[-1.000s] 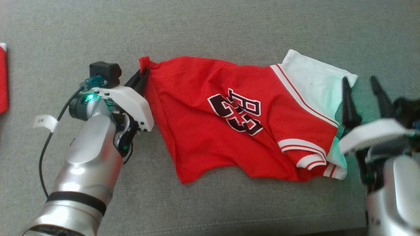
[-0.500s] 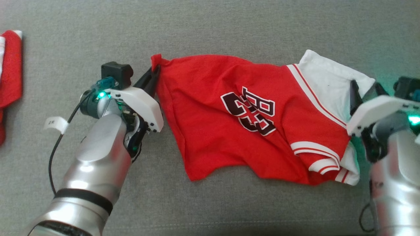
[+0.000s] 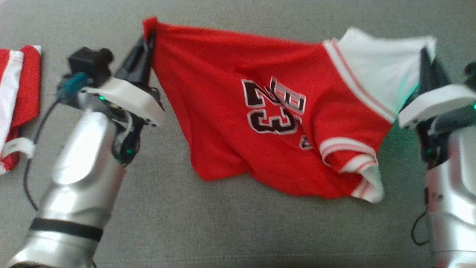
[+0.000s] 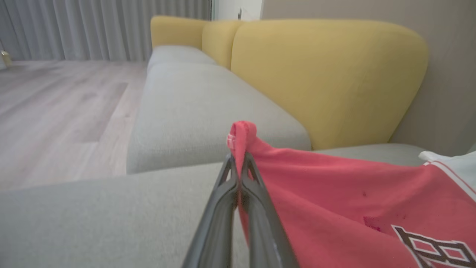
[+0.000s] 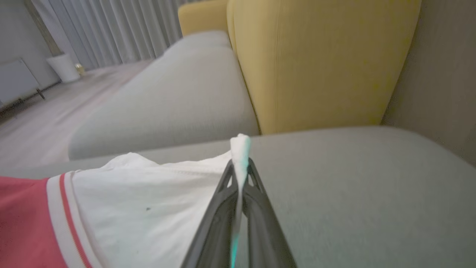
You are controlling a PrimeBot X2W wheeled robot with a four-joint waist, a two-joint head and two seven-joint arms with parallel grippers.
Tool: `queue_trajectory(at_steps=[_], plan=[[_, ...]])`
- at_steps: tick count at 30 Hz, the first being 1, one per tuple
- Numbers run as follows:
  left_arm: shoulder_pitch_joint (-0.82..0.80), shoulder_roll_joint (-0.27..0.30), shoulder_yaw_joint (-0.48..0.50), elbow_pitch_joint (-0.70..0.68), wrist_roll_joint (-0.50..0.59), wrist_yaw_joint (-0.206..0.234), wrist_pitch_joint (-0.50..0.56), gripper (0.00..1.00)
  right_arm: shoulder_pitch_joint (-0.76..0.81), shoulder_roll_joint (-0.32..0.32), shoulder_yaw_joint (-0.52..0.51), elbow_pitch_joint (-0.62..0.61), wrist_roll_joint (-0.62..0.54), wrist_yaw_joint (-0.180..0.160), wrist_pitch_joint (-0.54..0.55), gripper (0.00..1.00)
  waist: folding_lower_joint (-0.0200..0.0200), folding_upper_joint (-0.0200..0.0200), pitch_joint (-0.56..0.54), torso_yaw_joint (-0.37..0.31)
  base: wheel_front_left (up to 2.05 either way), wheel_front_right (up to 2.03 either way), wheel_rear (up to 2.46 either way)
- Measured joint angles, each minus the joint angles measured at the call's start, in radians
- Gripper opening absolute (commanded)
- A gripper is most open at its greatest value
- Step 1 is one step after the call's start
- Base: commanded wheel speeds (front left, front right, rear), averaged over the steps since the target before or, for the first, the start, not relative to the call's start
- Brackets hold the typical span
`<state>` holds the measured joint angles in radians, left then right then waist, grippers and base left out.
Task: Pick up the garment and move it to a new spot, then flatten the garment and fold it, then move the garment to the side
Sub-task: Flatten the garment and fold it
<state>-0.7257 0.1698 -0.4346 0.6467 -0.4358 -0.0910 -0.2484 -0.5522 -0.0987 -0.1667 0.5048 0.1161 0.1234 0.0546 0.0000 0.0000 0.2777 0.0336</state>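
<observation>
Red garment (image 3: pixel 230 123) hangs stretched over the grey cushion (image 3: pixel 223 230). My left gripper (image 3: pixel 148 39) pinches its red corner and my right gripper (image 3: pixel 427 56) its white one. I judge either thin pinch may slip under tension.

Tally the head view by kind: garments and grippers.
Garments: 2, the red 23 jersey and a red-and-white garment at the left edge
Grippers: 2, the left gripper and the right gripper, each shut on a jersey corner
Total: 4
</observation>
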Motion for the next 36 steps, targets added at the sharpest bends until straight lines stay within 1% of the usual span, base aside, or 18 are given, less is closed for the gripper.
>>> queue_trajectory(at_steps=[3, 7, 11, 14, 17, 21, 27, 32, 36], plan=[[0.037, 0.036, 0.034, -0.143, 0.015, 0.022, -0.001, 0.0, 0.001, -0.009, 0.023, -0.141, 0.028, 0.0, -0.007, 0.0, 0.0, 0.0, -0.029, 0.0, 0.0, 0.0, 0.0], [0.079, 0.077, 0.062, -0.313, 0.02, 0.048, 0.001, 0.0, 0.004, -0.012, 0.04, -0.353, 0.05, 0.0, 0.01, 0.0, 0.0, 0.0, -0.072, 0.001, 0.0, 0.0, 0.0], [0.092, 0.121, 0.079, -0.491, 0.021, 0.085, 0.059, 0.0, 0.003, -0.038, 0.04, -0.554, 0.05, 0.0, 0.056, 0.0, 0.0, 0.0, -0.115, 0.005, 0.0, 0.0, 0.0], [0.093, 0.144, 0.092, -0.612, 0.022, 0.111, 0.111, 0.0, 0.003, -0.047, 0.039, -0.657, 0.05, 0.0, 0.108, 0.0, 0.0, 0.0, -0.149, 0.009, 0.0, 0.0, 0.0], [0.1, 0.155, 0.093, -0.705, 0.022, 0.128, 0.166, 0.0, -0.002, -0.053, 0.037, -0.723, 0.05, 0.0, 0.154, 0.0, -0.0001, 0.0, -0.182, 0.015, 0.0, 0.0, 0.0], [0.109, 0.168, 0.092, -0.773, 0.019, 0.142, 0.22, 0.0, -0.025, -0.072, 0.034, -0.753, 0.058, 0.0, 0.204, 0.0, -0.0001, 0.0, -0.215, 0.022, 0.0, 0.0, 0.0], [0.113, 0.176, 0.092, -0.788, 0.019, 0.154, 0.249, 0.0, -0.046, -0.074, 0.042, -0.744, 0.082, 0.0, 0.238, 0.0, -0.0001, 0.0, -0.243, 0.02, 0.0, 0.0, 0.0], [0.112, 0.174, 0.091, -0.743, 0.0, 0.151, 0.251, 0.0, -0.094, -0.076, 0.047, -0.666, 0.116, 0.0, 0.254, 0.0, -0.0001, 0.0, -0.229, 0.02, 0.0, 0.0, 0.0], [0.061, 0.155, 0.089, -0.631, -0.014, 0.124, 0.229, 0.0, -0.193, -0.081, 0.058, -0.544, 0.14, 0.0, 0.254, 0.0, -0.0001, 0.0, -0.19, 0.023, 0.0, 0.0, 0.0]])
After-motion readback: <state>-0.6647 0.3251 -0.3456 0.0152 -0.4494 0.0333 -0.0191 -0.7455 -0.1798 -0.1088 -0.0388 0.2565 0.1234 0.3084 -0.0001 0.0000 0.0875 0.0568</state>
